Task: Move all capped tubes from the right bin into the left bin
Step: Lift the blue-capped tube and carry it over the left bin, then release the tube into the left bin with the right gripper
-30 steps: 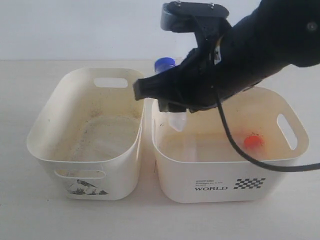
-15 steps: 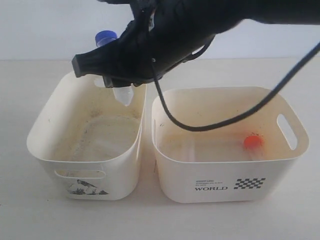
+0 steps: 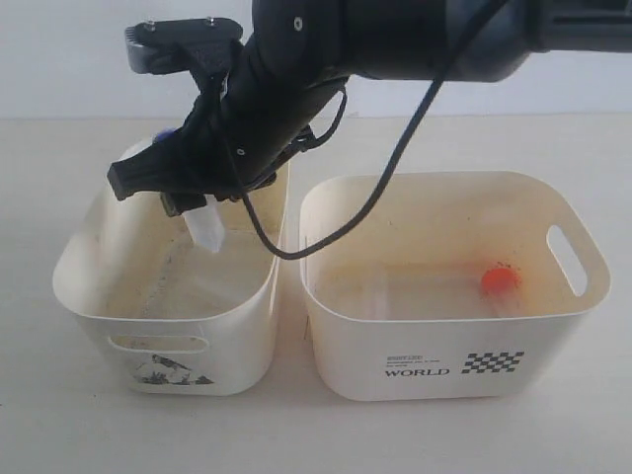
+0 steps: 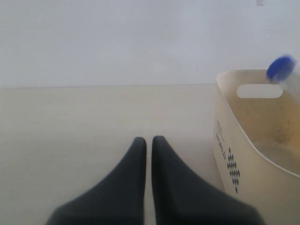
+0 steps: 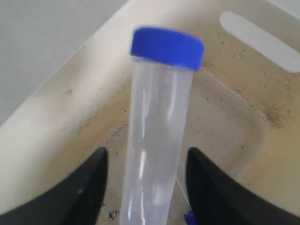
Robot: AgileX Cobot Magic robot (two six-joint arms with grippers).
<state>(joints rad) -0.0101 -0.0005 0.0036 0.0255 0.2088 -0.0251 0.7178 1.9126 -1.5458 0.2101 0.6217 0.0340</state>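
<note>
Blue-capped tube, clear plastic cylinder, over grimy rounded left bin.

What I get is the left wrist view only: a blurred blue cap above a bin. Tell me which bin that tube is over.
Observer: In the exterior view, the blue-capped tube hangs tip down over the left bin.
Operator: Report the right gripper's jaws.
Observer: The right gripper is open. The right wrist view shows a gap on each side of the tube.
Operator: Report what is in the right bin.
Observer: One orange-red cap shows inside the right bin.
</note>
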